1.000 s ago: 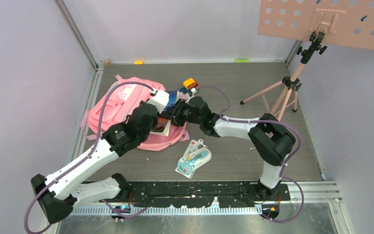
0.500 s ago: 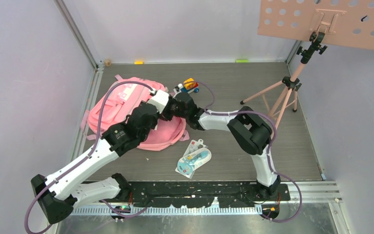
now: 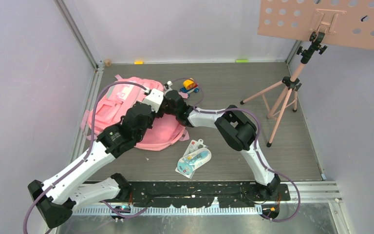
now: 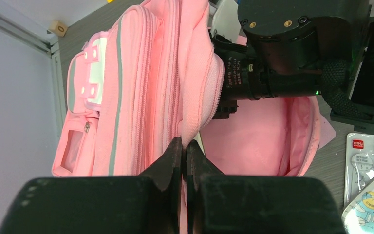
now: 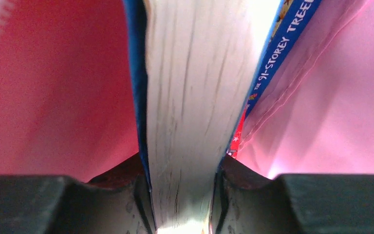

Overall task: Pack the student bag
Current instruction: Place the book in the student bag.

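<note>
The pink student bag (image 3: 111, 105) lies at the left of the table, its opening toward the right. My left gripper (image 4: 185, 146) is shut on the pink fabric edge of the opening (image 4: 202, 97) and holds it up. My right gripper (image 5: 182, 168) is shut on a thick book (image 5: 195, 97) with a blue cover and sits inside the bag, pink lining on both sides. In the top view the right gripper (image 3: 168, 103) is sunk into the bag's mouth, its fingers and the book hidden. The right arm's wrist (image 4: 292, 53) fills the opening in the left wrist view.
A packaged stationery set (image 3: 194, 159) lies on the table in front of the bag; it also shows in the left wrist view (image 4: 370, 180). A small yellow and red toy car (image 3: 190, 85) sits behind the bag. A tripod stand (image 3: 285, 95) with a peach board stands at the right.
My right arm has pushed left, carrying the book from outside the bag into its opening. My left gripper keeps hold of the fabric edge.
</note>
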